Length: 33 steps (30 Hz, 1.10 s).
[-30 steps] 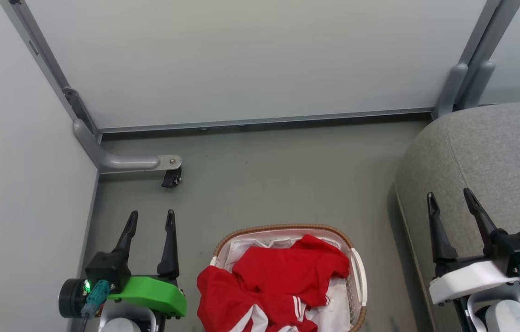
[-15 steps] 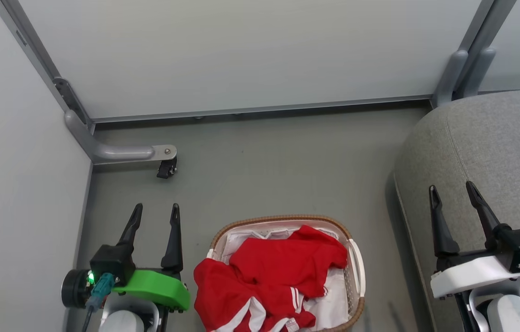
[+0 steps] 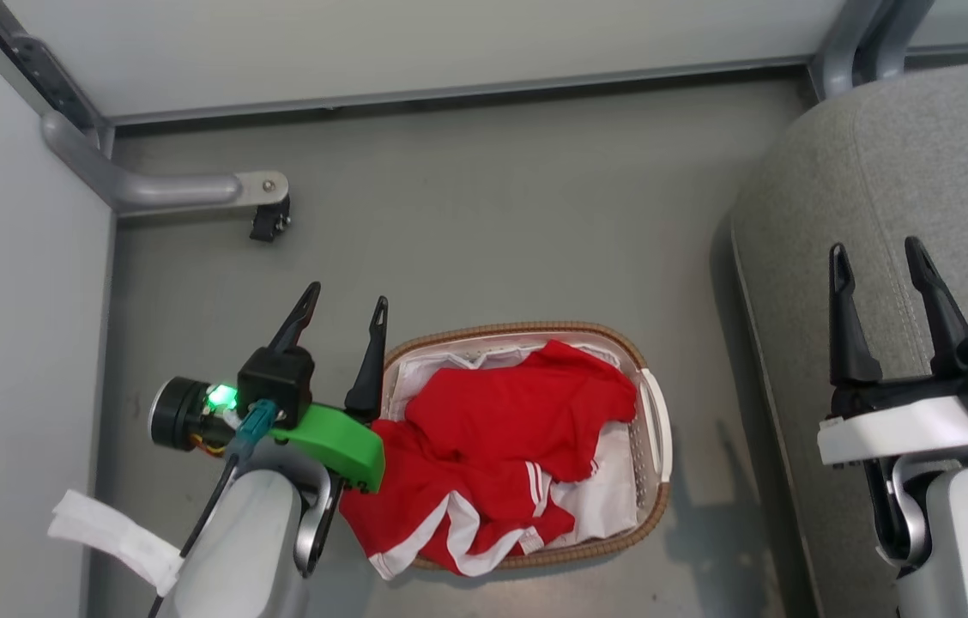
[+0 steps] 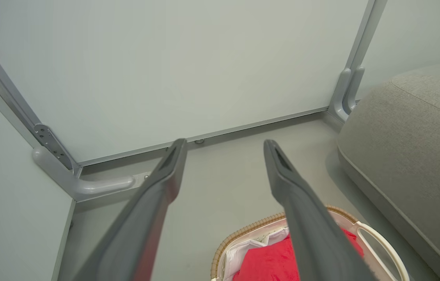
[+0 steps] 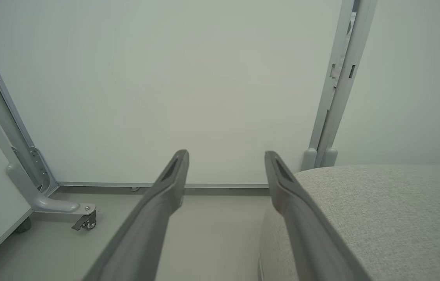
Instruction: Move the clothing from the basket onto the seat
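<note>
Head view shows clothing (image 3: 501,429) overhanging the basket (image 3: 527,329); left pincer (image 3: 347,295) and right pincer (image 3: 874,247) gape empty.

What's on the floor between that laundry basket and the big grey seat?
Nothing. In the head view the strip of grey floor between the basket and the seat is bare, with just a shadow across it.

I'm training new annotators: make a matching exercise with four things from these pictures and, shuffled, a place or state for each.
1 clothing
2 basket
3 seat
4 left gripper

A cream, with a brown woven rim
B open, by the basket's left rim
C red, heaped in the basket
D grey, on the robot's right

Pairs: 1-C, 2-A, 3-D, 4-B
</note>
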### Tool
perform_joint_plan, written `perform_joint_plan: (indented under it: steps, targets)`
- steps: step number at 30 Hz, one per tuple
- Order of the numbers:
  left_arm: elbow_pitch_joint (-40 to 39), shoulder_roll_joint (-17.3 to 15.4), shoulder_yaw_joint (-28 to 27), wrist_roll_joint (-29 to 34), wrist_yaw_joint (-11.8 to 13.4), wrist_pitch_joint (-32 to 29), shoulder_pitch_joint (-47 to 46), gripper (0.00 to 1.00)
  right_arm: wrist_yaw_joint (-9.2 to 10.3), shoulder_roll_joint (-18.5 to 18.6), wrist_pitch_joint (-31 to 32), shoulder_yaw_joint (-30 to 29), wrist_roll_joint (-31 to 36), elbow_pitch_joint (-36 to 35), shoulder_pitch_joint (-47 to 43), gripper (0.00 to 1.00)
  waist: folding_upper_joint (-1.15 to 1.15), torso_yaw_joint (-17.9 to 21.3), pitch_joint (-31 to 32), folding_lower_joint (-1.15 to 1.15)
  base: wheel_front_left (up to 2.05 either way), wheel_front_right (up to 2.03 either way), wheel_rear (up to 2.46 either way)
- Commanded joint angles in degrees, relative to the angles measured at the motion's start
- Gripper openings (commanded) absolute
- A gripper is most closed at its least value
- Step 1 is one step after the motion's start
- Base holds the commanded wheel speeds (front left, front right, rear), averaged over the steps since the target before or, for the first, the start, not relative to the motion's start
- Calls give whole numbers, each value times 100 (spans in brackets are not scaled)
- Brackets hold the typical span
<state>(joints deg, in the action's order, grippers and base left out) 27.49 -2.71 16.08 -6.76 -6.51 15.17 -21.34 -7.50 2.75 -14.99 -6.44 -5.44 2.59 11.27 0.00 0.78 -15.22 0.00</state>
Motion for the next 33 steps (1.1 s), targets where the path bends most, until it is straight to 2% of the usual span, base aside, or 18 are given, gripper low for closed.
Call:
perform_joint_plan:
  steps: [1,6,13,21,28,33]
  targets:
    - [108,-32,50,85,-17,-1,-227,100,2,26,-29,-20,-15,-49,152,100,0,251,-728,0,0,0,0]
    - [632,-59,273,324,-56,-1,-841,100,2,24,-30,-59,-37,-145,562,100,0,445,-1374,0,0,0,0]
    - [1654,-140,936,679,-90,-2,-1535,100,3,22,-30,-34,-146,-214,988,100,0,694,-2046,0,0,0,0]
    - [2899,-169,1608,707,-100,-1,-2194,100,3,21,-30,157,-362,-204,1210,100,0,974,-2569,0,0,0,0]
    - [3892,-254,1961,680,-100,-123,-2819,100,3,21,-30,345,-527,-241,1427,100,0,1197,-2955,0,0,0,0]
    - [4302,-305,2061,669,-101,-421,-3136,100,3,21,-30,438,-581,-274,1557,100,0,1286,-3128,0,0,0,0]
